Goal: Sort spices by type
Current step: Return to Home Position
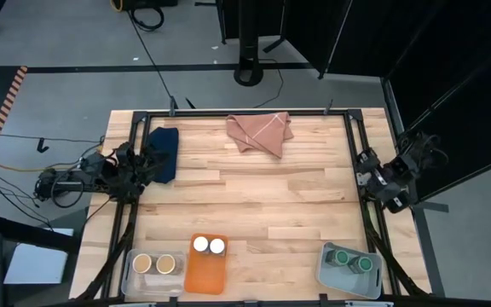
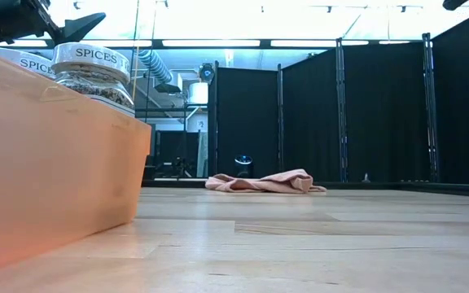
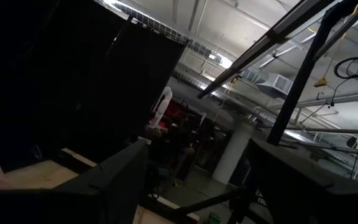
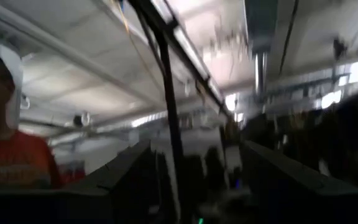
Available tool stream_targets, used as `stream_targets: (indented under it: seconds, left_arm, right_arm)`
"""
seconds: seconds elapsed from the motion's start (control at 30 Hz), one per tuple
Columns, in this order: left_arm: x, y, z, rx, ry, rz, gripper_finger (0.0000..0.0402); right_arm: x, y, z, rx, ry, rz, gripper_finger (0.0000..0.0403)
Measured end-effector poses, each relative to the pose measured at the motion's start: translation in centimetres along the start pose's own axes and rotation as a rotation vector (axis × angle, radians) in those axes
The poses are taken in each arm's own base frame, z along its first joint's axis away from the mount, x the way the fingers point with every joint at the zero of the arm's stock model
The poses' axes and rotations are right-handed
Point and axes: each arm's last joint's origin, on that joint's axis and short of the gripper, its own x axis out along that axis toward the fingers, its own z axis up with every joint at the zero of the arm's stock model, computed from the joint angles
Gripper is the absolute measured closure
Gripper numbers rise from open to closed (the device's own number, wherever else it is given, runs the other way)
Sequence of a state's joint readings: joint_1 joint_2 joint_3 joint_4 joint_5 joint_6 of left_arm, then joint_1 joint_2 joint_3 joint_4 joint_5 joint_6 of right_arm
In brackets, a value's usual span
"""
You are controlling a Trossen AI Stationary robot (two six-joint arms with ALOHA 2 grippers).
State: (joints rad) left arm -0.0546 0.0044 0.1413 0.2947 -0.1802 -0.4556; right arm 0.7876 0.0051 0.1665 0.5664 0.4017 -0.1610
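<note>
Six spice jars stand in three containers along the near edge. Two tan-lidded jars (image 1: 156, 263) sit in a clear bin (image 1: 131, 275). Two white-lidded jars (image 1: 209, 246) stand in an orange tray (image 1: 205, 273), which fills the left of the low view (image 2: 47, 179) with a jar labelled SPICES (image 2: 92, 73). Two green-lidded jars (image 1: 352, 261) sit in a grey bin (image 1: 326, 273). My left gripper (image 3: 197, 155) is folded back at the table's left edge (image 1: 146, 162), open and empty. My right gripper (image 4: 194, 149) is drawn back at the right edge (image 1: 372, 176), also open and empty.
A pink folded cloth (image 1: 260, 132) lies at the far middle of the wooden table, seen also in the low view (image 2: 259, 182). A dark blue cloth (image 1: 164, 152) lies at the far left beside my left arm. A person in a red shirt (image 4: 11, 162) shows beyond the table.
</note>
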Motion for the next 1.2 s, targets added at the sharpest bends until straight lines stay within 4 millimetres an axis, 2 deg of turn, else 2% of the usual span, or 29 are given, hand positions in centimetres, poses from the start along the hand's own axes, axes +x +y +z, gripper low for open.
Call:
stream_targets:
  seconds: [0.13, 0.47, 0.63, 0.97, 1.2]
  left_arm:
    - [0.0, 0.0, 0.0, -0.001, 0.003, -0.007, 0.0117]
    - [0.0, -0.2, -0.1, 0.007, 0.037, -0.076, 0.0117]
    - [0.0, -0.2, -0.1, 0.019, 0.039, -0.079, 0.0117]
    - [0.0, -0.1, -0.3, 0.062, 0.053, -0.072, 0.0117]
    - [0.0, 0.0, -0.5, 0.065, 0.075, -0.062, 0.0117]
  right_arm:
    - [0.3, 0.0, 0.1, 0.063, 0.110, -0.004, 0.0145]
    - [0.8, -0.2, 1.8, 0.055, 0.138, 0.030, 0.0146]
    - [0.8, -0.5, 1.5, -0.013, 0.161, -0.026, 0.0146]
    - [0.7, -1.4, 0.7, -0.006, 0.217, -0.131, 0.0145]
    - [0.4, -1.9, -0.4, 0.038, 0.327, -0.167, 0.0145]
